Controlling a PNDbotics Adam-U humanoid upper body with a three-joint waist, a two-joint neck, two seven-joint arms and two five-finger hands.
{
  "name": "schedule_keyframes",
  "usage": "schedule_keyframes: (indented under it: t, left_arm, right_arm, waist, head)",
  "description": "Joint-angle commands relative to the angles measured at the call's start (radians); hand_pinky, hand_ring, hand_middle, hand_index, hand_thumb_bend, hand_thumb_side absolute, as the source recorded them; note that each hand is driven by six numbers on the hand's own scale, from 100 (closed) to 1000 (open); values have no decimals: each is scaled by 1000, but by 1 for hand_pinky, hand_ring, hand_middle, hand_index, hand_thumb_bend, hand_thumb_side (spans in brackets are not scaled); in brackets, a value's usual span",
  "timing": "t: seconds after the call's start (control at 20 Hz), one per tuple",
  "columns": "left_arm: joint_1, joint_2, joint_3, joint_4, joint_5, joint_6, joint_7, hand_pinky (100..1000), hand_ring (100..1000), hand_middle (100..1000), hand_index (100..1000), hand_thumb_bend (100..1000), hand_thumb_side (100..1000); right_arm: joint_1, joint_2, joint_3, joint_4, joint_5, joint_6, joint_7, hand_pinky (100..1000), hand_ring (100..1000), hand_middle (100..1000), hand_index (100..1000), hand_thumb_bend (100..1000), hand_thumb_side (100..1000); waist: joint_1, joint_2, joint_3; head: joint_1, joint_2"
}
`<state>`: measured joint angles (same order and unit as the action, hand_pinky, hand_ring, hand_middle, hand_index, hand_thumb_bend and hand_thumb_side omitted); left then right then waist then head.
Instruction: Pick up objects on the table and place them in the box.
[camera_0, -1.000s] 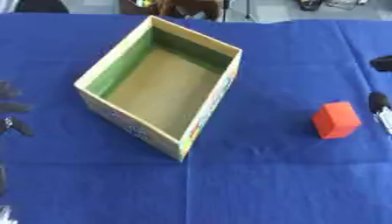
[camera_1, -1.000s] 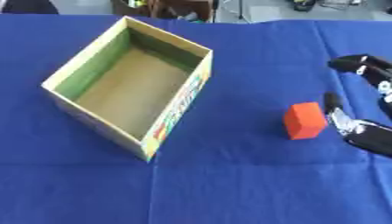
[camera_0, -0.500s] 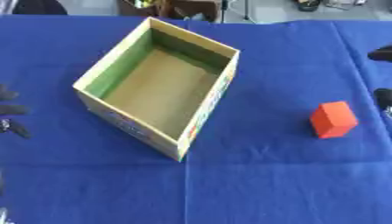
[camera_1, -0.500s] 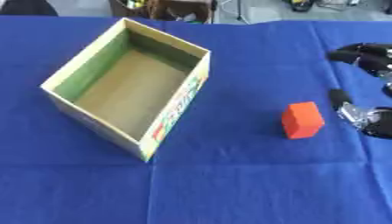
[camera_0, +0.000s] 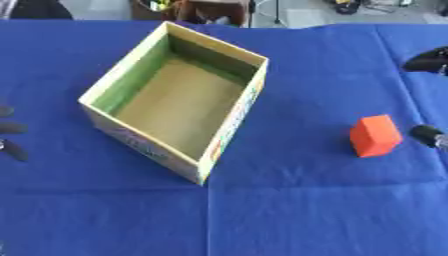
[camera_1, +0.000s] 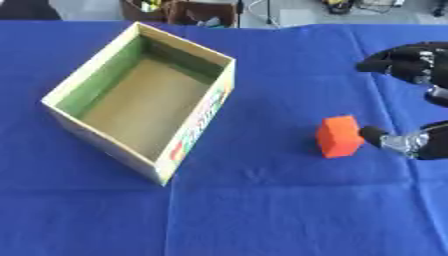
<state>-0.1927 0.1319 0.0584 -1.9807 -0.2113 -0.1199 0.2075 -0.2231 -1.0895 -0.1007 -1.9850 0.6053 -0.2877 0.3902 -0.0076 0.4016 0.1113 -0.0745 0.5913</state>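
An open cardboard box (camera_1: 140, 105) sits left of centre on the blue tablecloth (camera_1: 262, 210), turned at an angle so one corner points toward the near edge; nothing shows inside it, so the task looks barely begun. The one thing to pick up, an orange block (camera_1: 339, 136), stands on the cloth well to the right of the box, upright and alone. The right hand (camera_1: 411, 65) comes in from the right edge with its fingers spread wide and holding nothing: one dark fingertip lies just beside the block's right face, the others hover farther back. That spacing suggests the hand is set to close around the block from the side. At the left edge only a few dark fingertips of the left hand (camera_0: 10, 127) show, resting idle and apparently relaxed, well apart from the box.
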Motion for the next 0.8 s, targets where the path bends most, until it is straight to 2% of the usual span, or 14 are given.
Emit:
schedule_keyframes:
  t: [0.05, 0.1, 0.2, 0.5, 0.8]
  left_arm:
    - [-1, 16, -6, -19, 3, -2, -3, 314, 563, 616, 759, 100, 848]
    - [-1, 17, -6, -19, 3, -2, -4, 314, 564, 616, 759, 100, 848]
    - [-1, 17, -8, -19, 4, -2, -6, 314, 564, 616, 759, 100, 848]
    - [-1, 16, -11, -19, 6, -1, -11, 314, 564, 617, 759, 100, 849]
    - [-2, 15, -14, -19, 9, -1, -15, 314, 565, 617, 759, 100, 849]
  right_arm:
    - [-16, -52, 0, -15, 5, 2, 32, 879, 911, 875, 1000, 361, 846]
    - [-19, -55, 3, -13, 7, 2, 37, 883, 922, 898, 1000, 395, 821]
    - [-41, -76, 29, 2, 17, 4, 58, 882, 923, 904, 1000, 396, 810]
    - [-101, -90, 88, 48, 0, 2, 133, 875, 916, 890, 1000, 336, 735]
    - [-150, -80, 131, 111, 0, 13, 172, 867, 907, 875, 1000, 336, 714]
  waist:
    - [-1, -24, 1]
    - [-2, -24, 2]
    - [-4, -24, 4]
    - [-5, -24, 13]
    - [-7, -23, 18]
  head:
    - [-4, 1]
    - [-5, 0]
    - [-10, -2]
    - [-19, -5]
    - [-30, -9]
